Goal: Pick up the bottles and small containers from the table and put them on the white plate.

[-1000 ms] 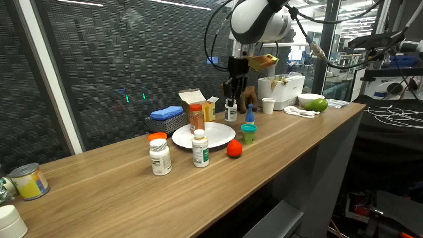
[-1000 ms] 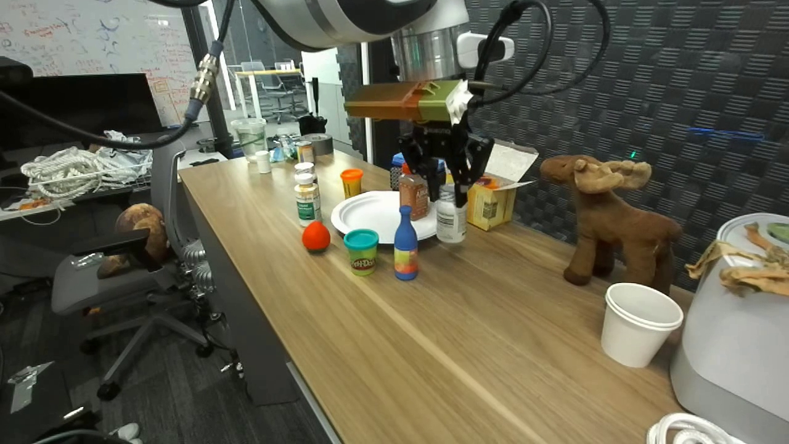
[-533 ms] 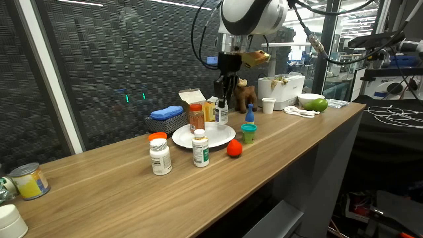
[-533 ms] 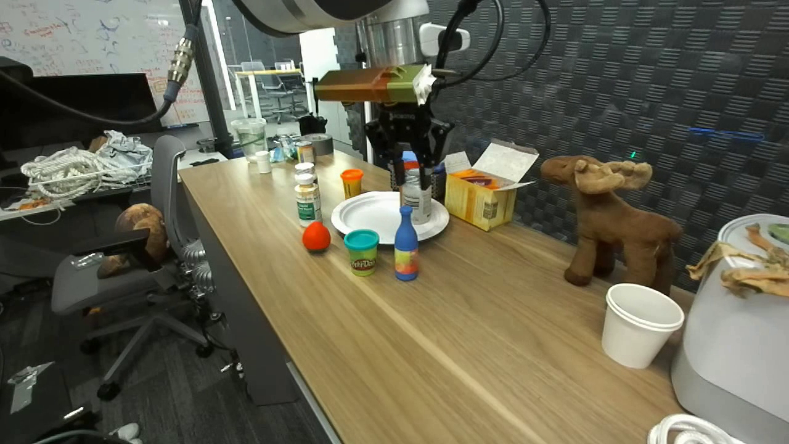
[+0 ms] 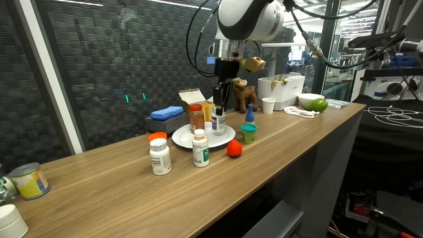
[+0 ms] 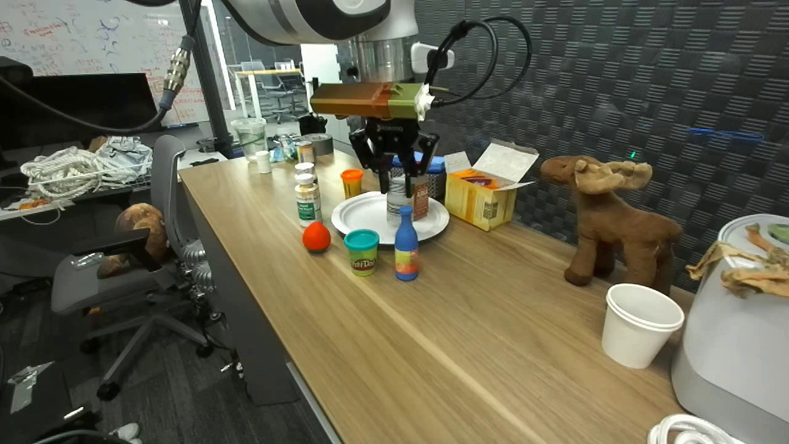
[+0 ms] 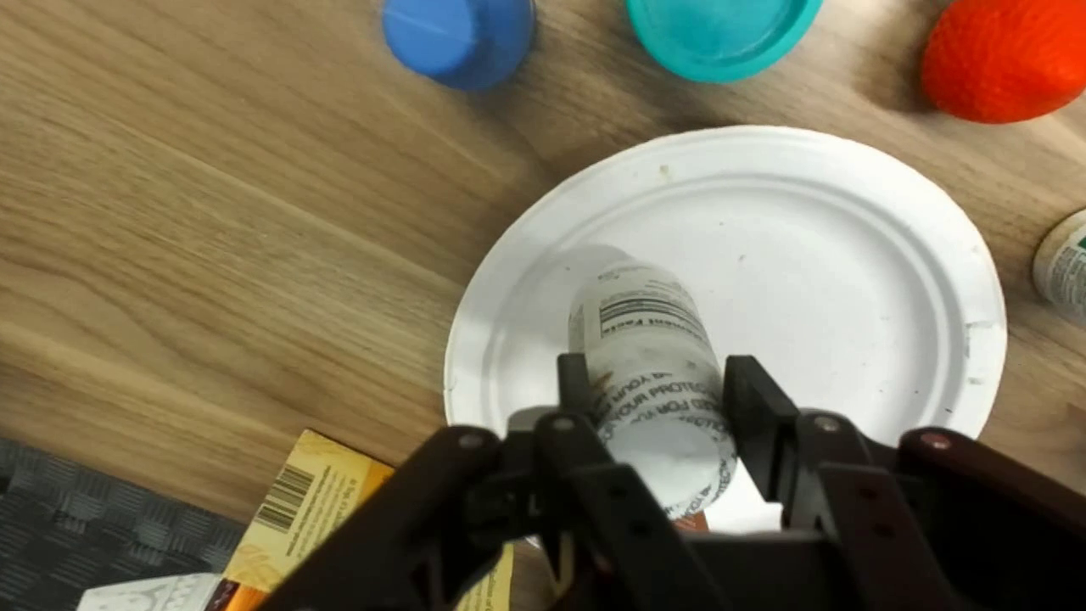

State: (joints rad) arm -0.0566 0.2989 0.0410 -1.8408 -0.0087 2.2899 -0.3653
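Note:
My gripper (image 7: 657,373) is shut on a white bottle (image 7: 640,318), upright over the white plate (image 7: 831,322); whether its base touches the plate I cannot tell. In an exterior view the held bottle (image 5: 218,123) is beside a red-capped spice jar (image 5: 197,120) standing on the plate (image 5: 181,138). On the table before the plate stand a white-capped bottle with green label (image 5: 200,152) and a white bottle (image 5: 160,160). An orange-lidded tub (image 6: 352,183), teal-lidded tub (image 6: 362,251), small red round container (image 6: 316,237) and blue bottle (image 6: 405,246) stand around the plate.
Behind the plate are an open yellow box (image 6: 481,197) and a patterned box with a blue cloth (image 5: 167,113). A toy moose (image 6: 616,216) and white paper cups (image 6: 638,330) stand farther along. A can (image 5: 29,181) and a white jar (image 5: 11,222) are at the other end.
My gripper has carried the white bottle from beside the plate to over it, then lowered it. The other objects have not moved.

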